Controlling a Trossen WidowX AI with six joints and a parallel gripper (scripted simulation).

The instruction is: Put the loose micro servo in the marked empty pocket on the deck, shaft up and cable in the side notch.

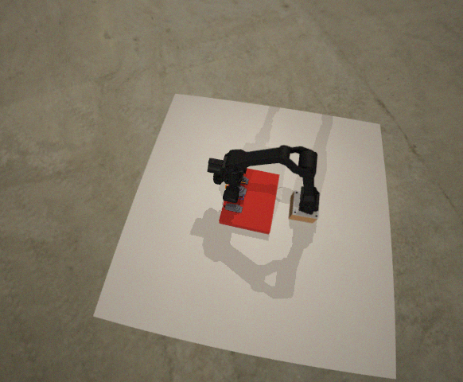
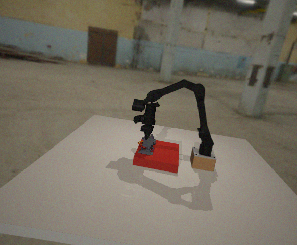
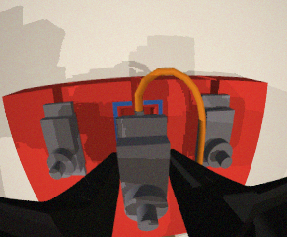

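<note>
My gripper (image 3: 143, 157) (image 2: 147, 138) is shut on the loose grey micro servo (image 3: 143, 158) (image 2: 148, 142). The servo is held above the red deck (image 1: 260, 205) (image 2: 164, 155) (image 3: 99, 118), with its output shaft toward the near side of the wrist view. Its orange cable (image 3: 182, 78) (image 2: 140, 143) leaves the far end and arches over to the right, its end running down beside the right fixed servo. The blue-outlined pocket (image 3: 115, 111) lies behind and below the held servo, which hides most of it. Only the pocket's far end shows.
One fixed servo (image 3: 63, 138) stands left of the pocket and another (image 3: 218, 130) (image 1: 244, 180) right of it, both close to the fingers. The arm's base block (image 1: 302, 218) (image 2: 203, 163) stands right of the deck on a pale mat (image 1: 174, 279) (image 2: 72, 190).
</note>
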